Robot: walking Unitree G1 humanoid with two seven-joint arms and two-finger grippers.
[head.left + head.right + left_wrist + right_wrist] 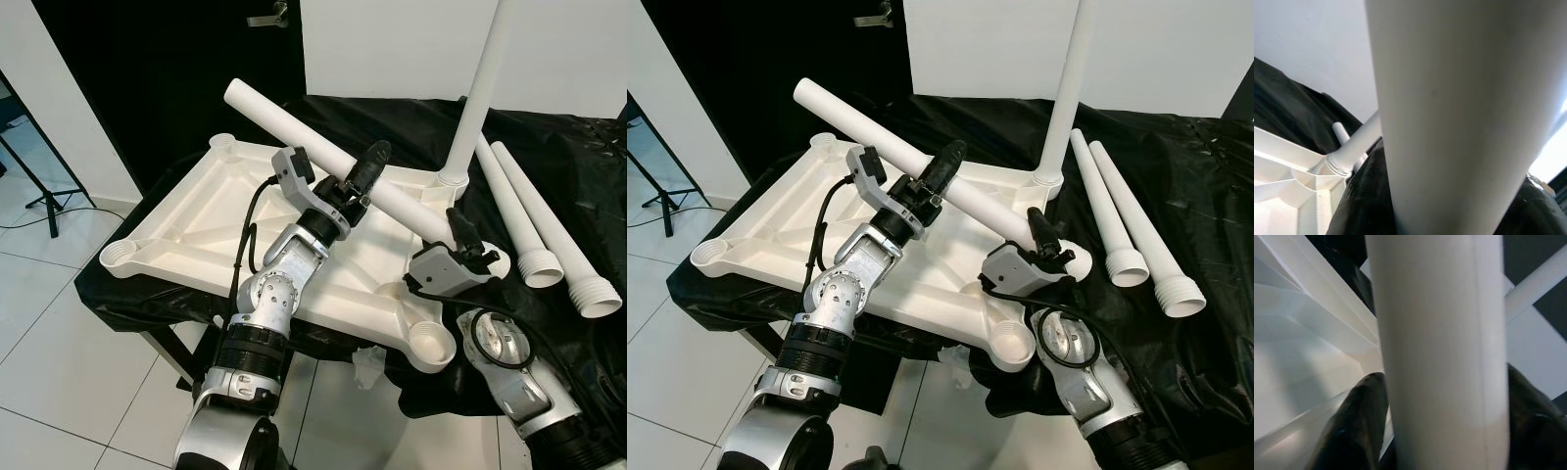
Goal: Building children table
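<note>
Between the left gripper's (pixel 362 176) fingers and the right gripper's (pixel 462 240) fingers, both pinching it, lay a loose table leg (pixel 323 157); next, it probably needed upending into a corner socket (pixel 428 343) of the tabletop (pixel 211 211).

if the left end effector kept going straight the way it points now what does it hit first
Nothing to travel to: the left end effector is already shut on the slanted white leg, which fills its line of sight. Beyond that leg, roughly in line, stands the upright leg in the tabletop corner, though depth is unclear.
</note>
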